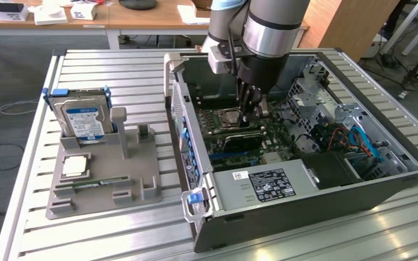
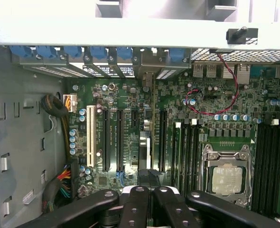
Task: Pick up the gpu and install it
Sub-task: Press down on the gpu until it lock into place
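The claw [image 1: 256,111] is inside the open computer case [image 1: 383,187], centre of the exterior frame, empty, just above the gpu [image 2: 145,147], which stands edge-on in a motherboard slot [image 2: 163,140]. Good seating appears to require keeping the card vertical, bracket aligned, pressure even.

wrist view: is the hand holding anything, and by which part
The hand looks shut but empty, just above the gpu's upper edge as it stands edge-on in a motherboard slot.

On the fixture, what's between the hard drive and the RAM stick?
A square silver chip, lying on the fixture between hard drive and RAM stick; exterior view.
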{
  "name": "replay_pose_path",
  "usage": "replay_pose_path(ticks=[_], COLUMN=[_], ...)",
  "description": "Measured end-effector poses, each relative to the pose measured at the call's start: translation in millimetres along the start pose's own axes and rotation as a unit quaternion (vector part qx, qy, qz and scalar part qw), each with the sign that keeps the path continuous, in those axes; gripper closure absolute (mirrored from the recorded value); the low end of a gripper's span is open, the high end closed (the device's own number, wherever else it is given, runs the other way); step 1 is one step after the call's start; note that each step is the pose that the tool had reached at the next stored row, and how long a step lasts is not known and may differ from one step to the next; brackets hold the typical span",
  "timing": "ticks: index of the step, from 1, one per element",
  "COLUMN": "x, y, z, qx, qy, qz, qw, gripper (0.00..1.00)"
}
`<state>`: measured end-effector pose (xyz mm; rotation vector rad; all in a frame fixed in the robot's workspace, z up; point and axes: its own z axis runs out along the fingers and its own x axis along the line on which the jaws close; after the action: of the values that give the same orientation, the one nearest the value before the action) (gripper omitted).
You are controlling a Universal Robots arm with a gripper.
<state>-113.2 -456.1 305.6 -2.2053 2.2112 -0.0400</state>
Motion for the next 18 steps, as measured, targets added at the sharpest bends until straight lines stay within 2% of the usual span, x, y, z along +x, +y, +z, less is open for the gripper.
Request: replay_pose_path(ticks=[8,10,14,18], x=[0.0,0.1,0.1,0.1], y=[0.8,6.9,24.4,37.3], z=[0.0,-0.1,0.1,0.7], qx=[0.0000,-0.0001,0.0003,0.0002], qy=[0.0001,0.0001,0.0000,0.0000], qz=[0.000,0.000,0.000,0.000], qw=[1.0000,1.0000,1.0000,1.0000], gripper=[0.89,0.89,0.89,0.89])
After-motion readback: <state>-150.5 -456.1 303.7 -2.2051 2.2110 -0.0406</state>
